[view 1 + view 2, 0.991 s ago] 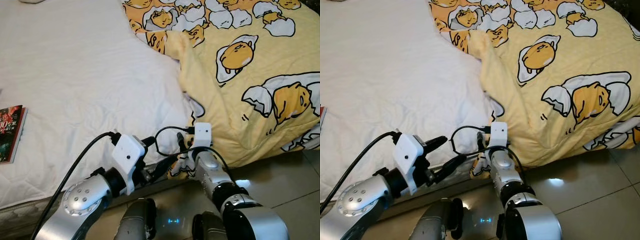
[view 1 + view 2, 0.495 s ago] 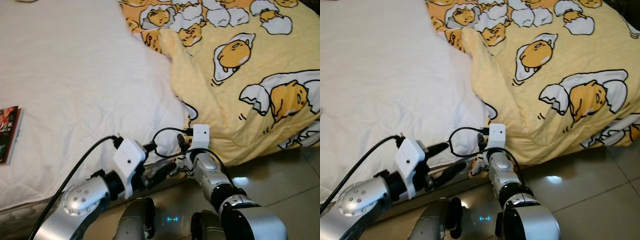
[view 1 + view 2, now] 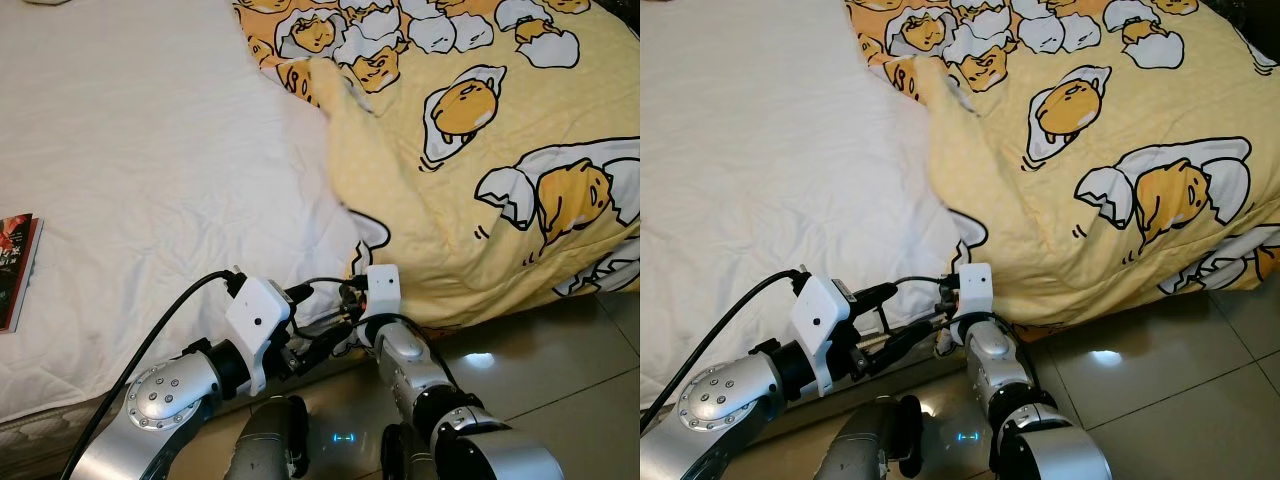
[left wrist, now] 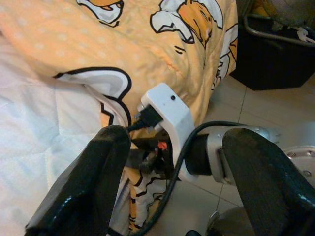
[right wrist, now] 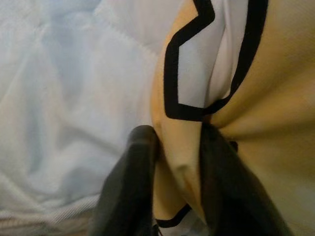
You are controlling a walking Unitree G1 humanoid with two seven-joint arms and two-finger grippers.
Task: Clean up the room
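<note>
Duvet [image 3: 480, 170] edge dragged leftward over white bed [image 3: 150, 180]; right gripper [image 5: 172, 196] pinching it, left gripper [image 4: 172, 182] spread wide.

- The blanket [image 3: 500, 150] lies on the right part of the bed [image 3: 150, 170].
- A book [image 3: 15, 265] lies at the bed's left edge.
- Both pincers are at the bed's front edge, well above the floor [image 3: 560, 390].
</note>
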